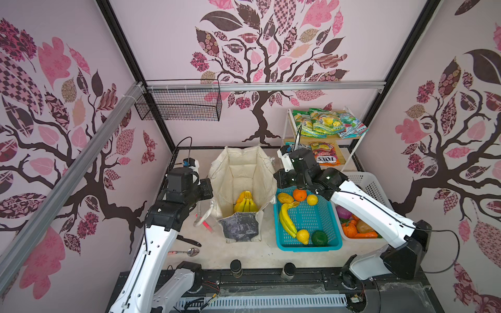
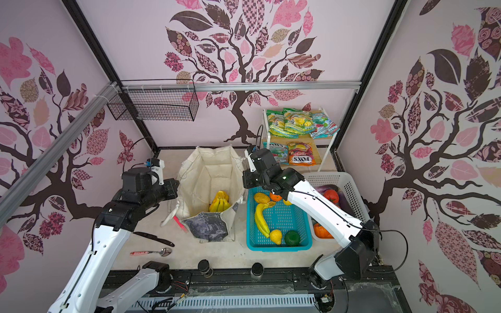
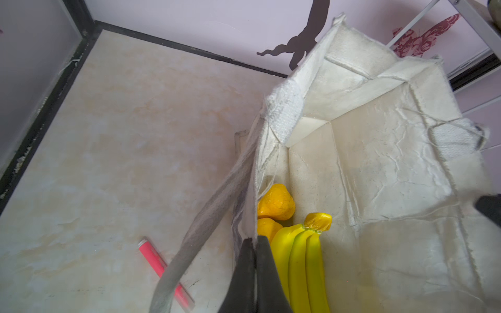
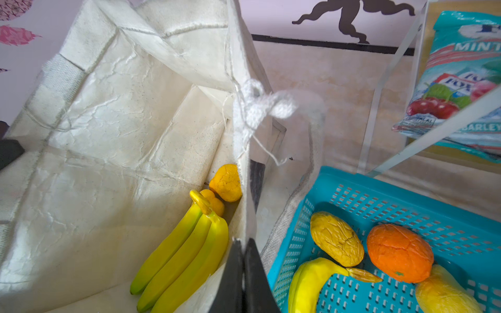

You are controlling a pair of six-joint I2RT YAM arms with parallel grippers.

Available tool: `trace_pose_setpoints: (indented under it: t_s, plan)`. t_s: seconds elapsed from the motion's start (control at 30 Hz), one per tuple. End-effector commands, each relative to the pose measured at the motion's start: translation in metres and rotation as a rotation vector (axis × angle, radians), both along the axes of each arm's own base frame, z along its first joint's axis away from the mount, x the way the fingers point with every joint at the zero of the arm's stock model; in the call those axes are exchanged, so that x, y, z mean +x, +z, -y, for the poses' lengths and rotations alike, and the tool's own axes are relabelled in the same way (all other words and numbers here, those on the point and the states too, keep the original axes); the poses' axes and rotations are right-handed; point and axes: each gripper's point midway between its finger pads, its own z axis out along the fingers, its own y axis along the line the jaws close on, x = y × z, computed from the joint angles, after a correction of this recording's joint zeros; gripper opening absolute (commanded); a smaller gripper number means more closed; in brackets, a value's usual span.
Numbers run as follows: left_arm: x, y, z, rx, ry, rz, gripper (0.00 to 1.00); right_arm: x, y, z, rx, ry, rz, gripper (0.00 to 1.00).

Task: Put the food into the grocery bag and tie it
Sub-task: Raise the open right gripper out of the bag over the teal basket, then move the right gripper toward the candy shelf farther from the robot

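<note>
The grocery bag (image 1: 241, 173) stands upright and open in the middle of the table (image 1: 249, 254), between the two arms. The left gripper (image 3: 255, 239) has its two black fingers pressed together on the left rim of the bag, so it pinches the cloth. The right gripper (image 4: 244, 241) pinches the right rim in the same way.

On the bottom of the bag lies a bunch of bananas (image 1: 245, 203). Just beside its stem end are two yellow-orange fruits (image 3: 276, 202).

A teal basket (image 1: 311, 214) is just beside the bag on the right. It holds a banana (image 1: 287, 219), an orange (image 1: 299, 194), two lemons, an oval yellow fruit and a dark green fruit (image 1: 319, 238). Further to the right is a white basket (image 1: 371, 184) with vegetables (image 1: 349, 229) in it.

The snack packets (image 1: 325, 122) lie on a small shelf (image 1: 343, 151) at the back right, apart from the bag.

On the table left of the bag lies a pink stick (image 3: 162, 271), and in the left wrist view one strap handle (image 3: 206, 225) of the bag hangs across it
</note>
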Motion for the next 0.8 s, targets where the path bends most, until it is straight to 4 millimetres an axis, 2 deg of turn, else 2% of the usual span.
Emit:
trace_pose_setpoints:
  t_s: [0.0,0.13,0.27,0.43,0.5,0.6,0.77]
  plan:
    - [0.006,0.007,0.010,-0.065,-0.032,0.068,0.00,0.002,0.005,0.000,0.027,-0.009,0.020,0.00]
    - [0.008,-0.012,0.011,-0.051,-0.038,0.031,0.00,0.004,-0.008,0.003,0.000,-0.019,0.015,0.00]
    - [0.008,-0.015,0.009,-0.041,-0.035,0.035,0.00,0.011,-0.017,0.003,-0.027,-0.035,0.020,0.00]
    - [0.010,-0.006,0.009,-0.063,-0.030,0.070,0.00,0.021,-0.013,-0.003,-0.031,-0.036,0.039,0.00]
    - [0.014,-0.004,0.011,-0.067,-0.039,0.071,0.00,0.025,-0.016,-0.005,-0.036,-0.043,0.034,0.00]
    - [0.021,-0.003,0.004,-0.064,-0.002,0.046,0.00,0.031,-0.020,-0.007,-0.042,-0.047,0.049,0.00]
    - [0.032,-0.003,0.008,-0.082,-0.023,0.023,0.00,0.040,-0.024,-0.011,-0.057,-0.041,0.037,0.00]
